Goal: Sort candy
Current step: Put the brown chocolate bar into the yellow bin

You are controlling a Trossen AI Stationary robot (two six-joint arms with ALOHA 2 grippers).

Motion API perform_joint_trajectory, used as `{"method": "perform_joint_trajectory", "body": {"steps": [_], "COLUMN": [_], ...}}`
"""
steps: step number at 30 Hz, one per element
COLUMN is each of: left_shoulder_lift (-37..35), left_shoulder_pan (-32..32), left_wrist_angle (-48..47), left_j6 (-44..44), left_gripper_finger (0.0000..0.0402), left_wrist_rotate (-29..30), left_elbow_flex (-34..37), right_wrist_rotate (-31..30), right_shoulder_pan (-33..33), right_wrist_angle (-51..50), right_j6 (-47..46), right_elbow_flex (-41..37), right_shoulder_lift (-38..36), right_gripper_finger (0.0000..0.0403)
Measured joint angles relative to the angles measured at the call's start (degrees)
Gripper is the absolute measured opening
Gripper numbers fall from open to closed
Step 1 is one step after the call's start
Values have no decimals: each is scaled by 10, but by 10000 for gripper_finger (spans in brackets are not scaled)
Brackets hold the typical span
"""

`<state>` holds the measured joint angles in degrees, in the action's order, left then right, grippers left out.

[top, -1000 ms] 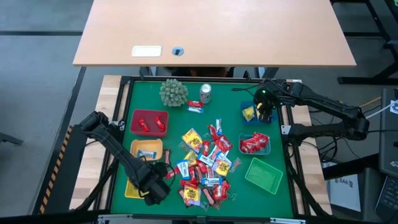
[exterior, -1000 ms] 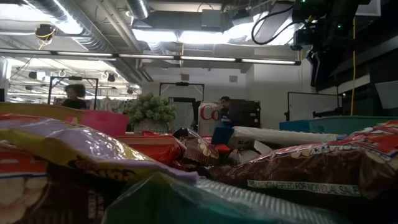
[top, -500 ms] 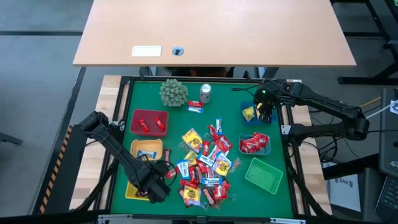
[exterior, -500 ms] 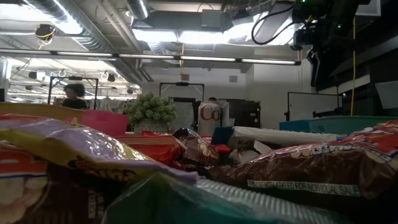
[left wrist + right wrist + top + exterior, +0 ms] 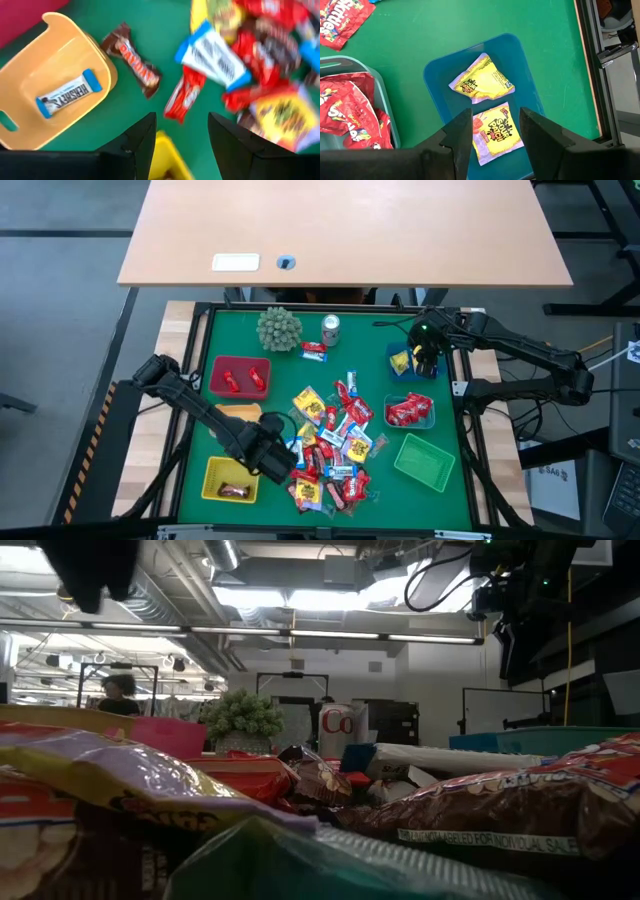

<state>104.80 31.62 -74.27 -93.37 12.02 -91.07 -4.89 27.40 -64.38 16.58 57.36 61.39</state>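
The candy pile (image 5: 330, 445) lies in the middle of the green mat. My left gripper (image 5: 270, 455) hangs open above the pile's left edge, fingers pointing down. In the left wrist view the left gripper (image 5: 182, 145) stands over bare mat, short of a red candy (image 5: 182, 97) and a brown one (image 5: 132, 57). The orange basket (image 5: 30, 90) holds a blue-white bar (image 5: 67, 95). The yellow basket (image 5: 232, 480) holds a brown candy (image 5: 235, 490). My right gripper (image 5: 496, 145) waits open over the blue basket (image 5: 520, 55), which holds two yellow packets (image 5: 482, 80).
A red basket (image 5: 240, 377) holds red sweets at the left. At the right, a teal basket (image 5: 410, 412) holds red packets, and a green basket (image 5: 425, 460) sits nearer. A spiky green ball (image 5: 279, 328) and a silver can (image 5: 331, 329) stand at the far edge.
My left gripper has swung from above the yellow basket toward the table's right, to the left edge of the candy pile, rolling about its own axis on the way. A brown candy now shows in the yellow basket where the gripper stood.
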Motion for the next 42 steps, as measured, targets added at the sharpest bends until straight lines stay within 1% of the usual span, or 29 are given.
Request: {"method": "perform_joint_trajectory", "body": {"steps": [5, 12, 16, 20, 28, 37, 42], "left_shoulder_lift": [16, 36, 53, 77, 114, 149, 168], "left_shoulder_pan": [-17, -29, -29, -29, -36, -39, -40], "left_wrist_angle": [0, -2, -3, -4, -9, -12, -15], "left_j6": [-90, -187, -219, -223, -236, -252, -265], "left_gripper_finger": [165, 165, 165, 165, 165, 165, 165], "left_wrist_rotate": [4, -17, -17, -31, -37, -41, -32], "left_elbow_flex": [0, 0, 0, 0, 0, 10, 11], "right_wrist_rotate": [0, 0, 0, 0, 0, 0, 0], "right_shoulder_pan": [0, 0, 0, 0, 0, 0, 0], "right_wrist_angle": [0, 0, 0, 0, 0, 0, 0], "right_j6": [0, 0, 0, 0, 0, 0, 0], "right_elbow_flex": [0, 0, 0, 0, 0, 0, 0], "right_shoulder_lift": [0, 0, 0, 0, 0, 0, 0], "right_gripper_finger": [160, 160, 160, 160, 160, 160, 160]}}
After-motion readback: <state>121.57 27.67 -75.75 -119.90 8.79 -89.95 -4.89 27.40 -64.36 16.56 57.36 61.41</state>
